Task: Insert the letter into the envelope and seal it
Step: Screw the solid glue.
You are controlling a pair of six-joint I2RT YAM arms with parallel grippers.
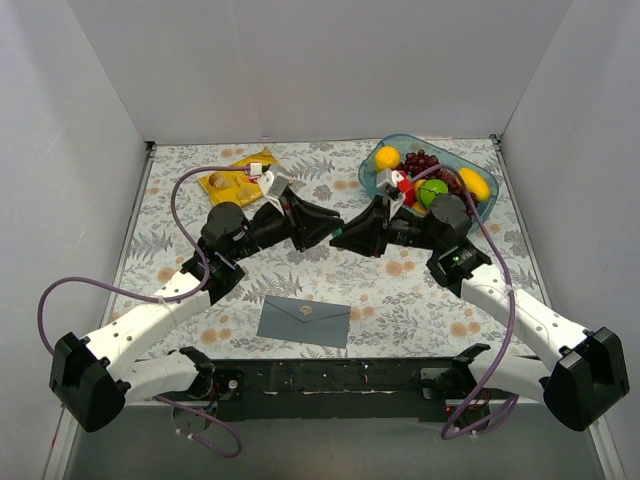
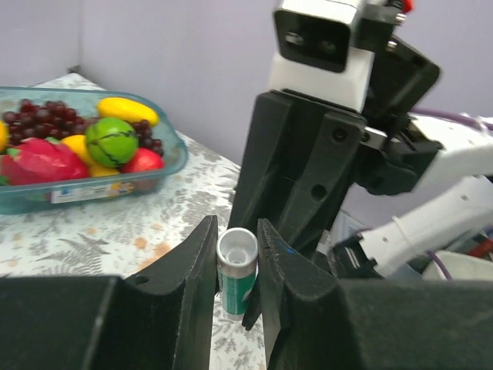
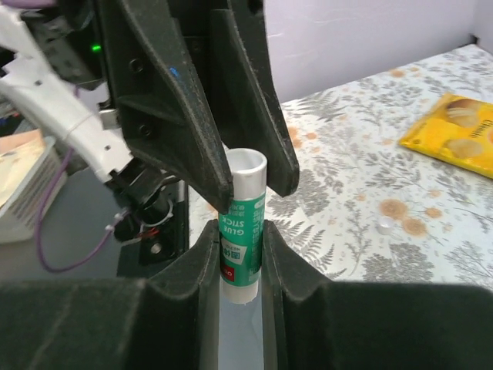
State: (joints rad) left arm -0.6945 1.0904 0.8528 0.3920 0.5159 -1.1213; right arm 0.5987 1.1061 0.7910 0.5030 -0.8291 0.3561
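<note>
The left jaws and right jaws both pinch one smooth white plastic glue stick (image 3: 243, 231) with a green label. The left wrist view shows its open mouth. Only the right wrist view shows a small white cap (image 3: 383, 225) on the floral bench (image 3: 347, 177). The flat slate grey-blue paper envelope (image 1: 303, 320) lies near the arm bases, well apart.

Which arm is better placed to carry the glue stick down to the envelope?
Probably right: the right gripper clamps the glue stick by its labelled body; the left gripper pinches only its white end. The envelope lies near both bases.
</note>
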